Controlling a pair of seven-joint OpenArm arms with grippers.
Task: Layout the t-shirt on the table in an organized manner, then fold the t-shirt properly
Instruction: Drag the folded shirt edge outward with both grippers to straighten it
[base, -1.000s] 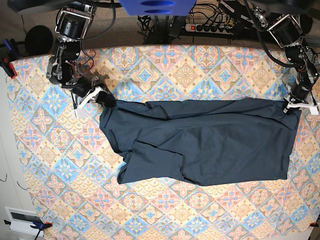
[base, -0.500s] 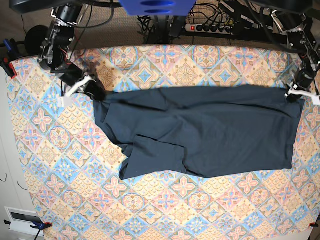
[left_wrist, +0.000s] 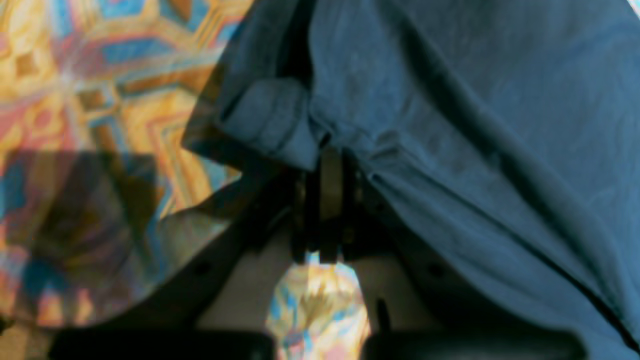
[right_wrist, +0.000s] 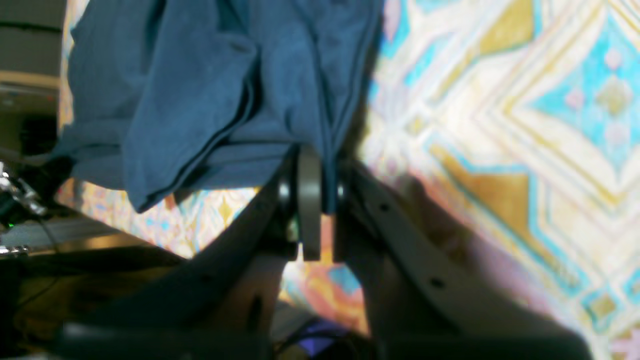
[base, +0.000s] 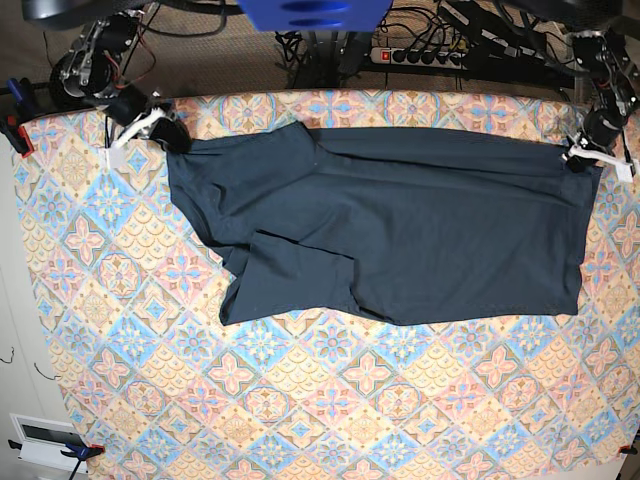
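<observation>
The laying-out step is in hand, not the fold; the t-shirt (base: 400, 230) lies spread across the far half of the table (base: 330, 420), its far edge drawn nearly straight along the table's far side, while its near left part is bunched, with a flap doubled over the body.

The right gripper (base: 165, 133) sits at the far left corner of the base view with its jaws closed tight on a bunch of navy fabric, which the right wrist view shows pinched between the pads; the left gripper (base: 583, 152) sits at the far right corner, jaws likewise clamped on a rolled hem, as the left wrist view shows; cloth hangs taut between the two.

The next move, by judgement, calls for lowering both held corners flat onto the table and letting go without dragging the cloth; the folded-over flap then wants a fresh grip and a pull outward, so that the shirt lies single-layered before any fold begins.
</observation>
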